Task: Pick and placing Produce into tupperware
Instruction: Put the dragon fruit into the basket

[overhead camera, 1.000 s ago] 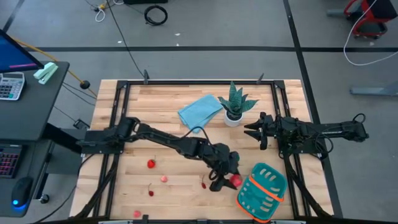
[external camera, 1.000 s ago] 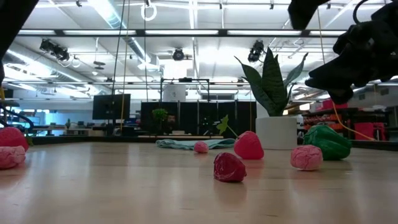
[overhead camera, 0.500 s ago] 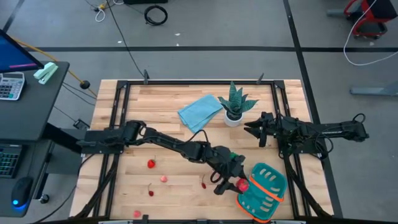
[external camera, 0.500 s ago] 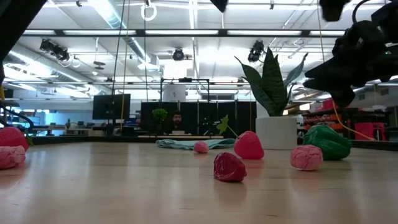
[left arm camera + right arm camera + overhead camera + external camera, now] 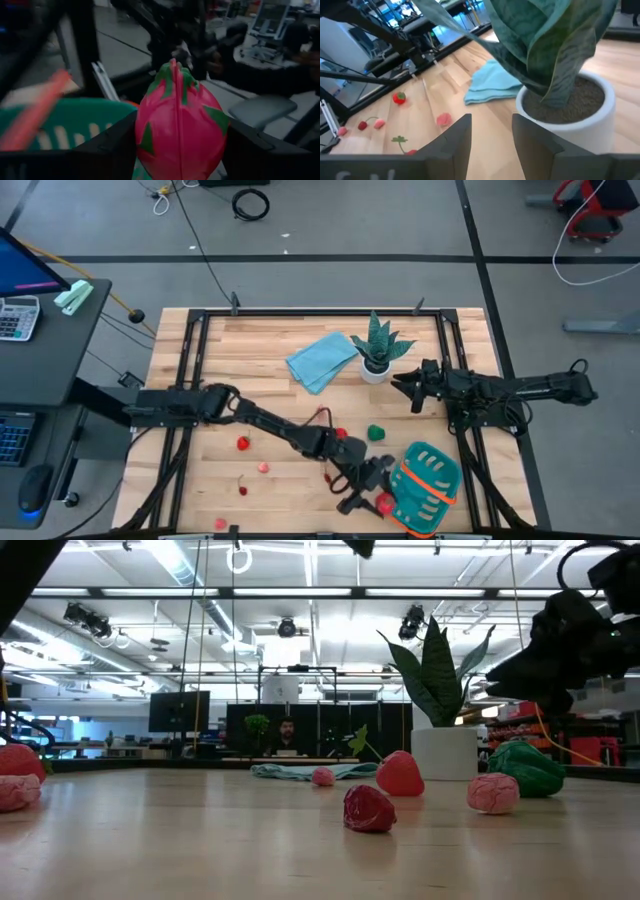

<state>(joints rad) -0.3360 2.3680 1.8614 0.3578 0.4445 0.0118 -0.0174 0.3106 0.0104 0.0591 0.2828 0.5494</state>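
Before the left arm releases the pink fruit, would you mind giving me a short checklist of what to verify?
1. Grip: left gripper is part open around the pink fruit, held between both fingers. Ok.
2. Position: in the high view the left gripper sits at the teal tupperware's near-left edge, not clearly over its opening. Not ok.
3. Height above the rim: cannot tell.
4. Right gripper waits by the potted plant, away from the tupperware. Ok.
5. Remaining produce: the round green piece and small red pieces lie on the table. Ok.
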